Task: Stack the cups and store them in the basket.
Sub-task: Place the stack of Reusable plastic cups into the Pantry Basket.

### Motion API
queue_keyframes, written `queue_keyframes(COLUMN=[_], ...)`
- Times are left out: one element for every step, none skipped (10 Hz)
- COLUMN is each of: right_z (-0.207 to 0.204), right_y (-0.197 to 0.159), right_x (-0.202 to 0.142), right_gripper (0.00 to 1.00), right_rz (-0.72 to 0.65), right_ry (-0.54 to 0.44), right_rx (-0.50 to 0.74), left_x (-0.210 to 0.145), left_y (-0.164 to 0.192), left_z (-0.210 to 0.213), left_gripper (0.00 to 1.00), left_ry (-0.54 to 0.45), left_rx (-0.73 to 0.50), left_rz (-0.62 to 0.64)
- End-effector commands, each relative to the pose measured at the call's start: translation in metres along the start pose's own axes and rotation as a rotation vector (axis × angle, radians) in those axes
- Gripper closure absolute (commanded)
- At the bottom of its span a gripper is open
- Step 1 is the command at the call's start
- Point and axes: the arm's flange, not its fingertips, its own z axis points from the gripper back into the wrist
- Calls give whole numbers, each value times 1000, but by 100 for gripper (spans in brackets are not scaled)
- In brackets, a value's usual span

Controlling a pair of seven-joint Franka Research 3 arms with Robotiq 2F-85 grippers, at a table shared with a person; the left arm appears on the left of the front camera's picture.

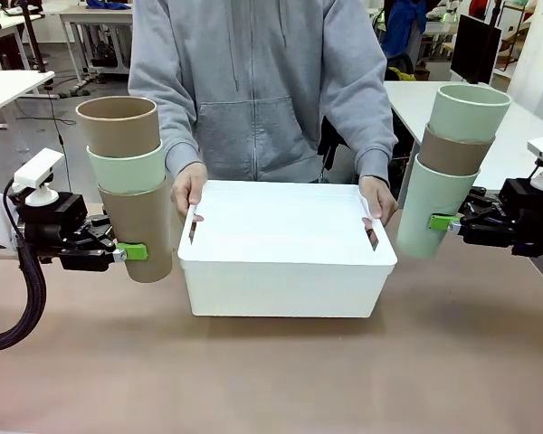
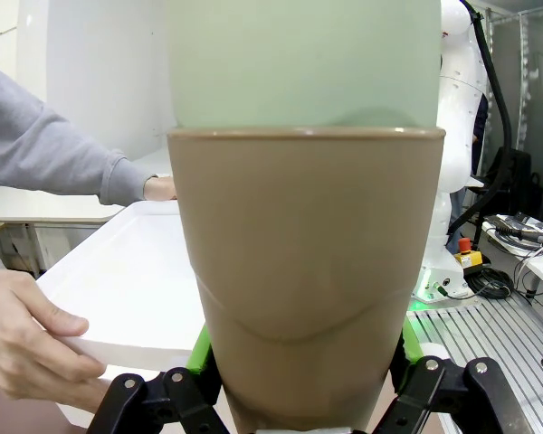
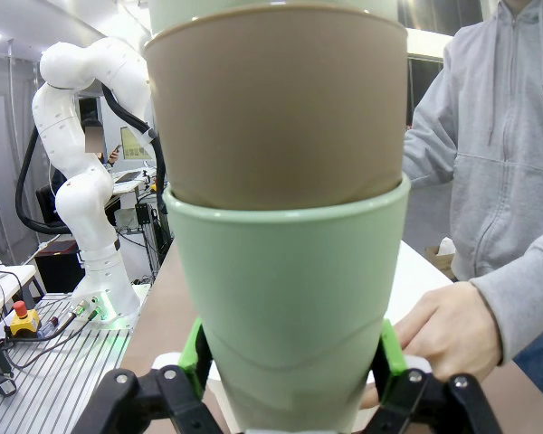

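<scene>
My left gripper [image 1: 138, 251] is shut on the bottom tan cup [image 1: 140, 235] of a stack of three held above the table, left of the basket; a mint cup [image 1: 127, 169] and a tan cup [image 1: 119, 125] are nested above it. In the left wrist view the tan cup [image 2: 303, 271] sits between the green pads [image 2: 199, 348]. My right gripper [image 1: 442, 221] is shut on the bottom mint cup [image 1: 432, 212] of a second stack, with a tan cup [image 1: 452, 152] and a mint cup [image 1: 468, 110] on top. The white basket [image 1: 285, 285] stands at table centre, and a person's hands [image 1: 189, 188] hold its two ends.
The person in a grey hoodie [image 1: 258, 81] stands at the far side behind the basket. Bare brown tabletop [image 1: 271, 380] lies in front of the basket. White tables stand in the background at left [image 1: 4, 86] and right [image 1: 516, 127].
</scene>
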Motion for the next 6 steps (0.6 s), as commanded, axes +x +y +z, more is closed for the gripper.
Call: queue_keyframes(right_z=[-1, -1, -1, -1, -1, -1], right_y=[0, 0, 0, 0, 0, 0], right_x=[3, 3, 3, 3, 3, 3], right_gripper=[14, 14, 14, 14, 14, 14], right_rz=[7, 7, 7, 7, 7, 7], right_ry=[-4, -4, -4, -4, -4, -4], right_rx=[-1, -1, -1, -1, -1, -1], left_x=[5, 5, 5, 5, 5, 5], left_y=[-1, -1, -1, -1, -1, -1], left_z=[0, 0, 0, 0, 0, 0], left_gripper=[15, 15, 15, 15, 15, 15], left_ry=[-6, -6, -6, -6, -6, -6], left_rx=[-6, -6, -6, -6, -6, -6], left_rz=[1, 1, 1, 1, 1, 1])
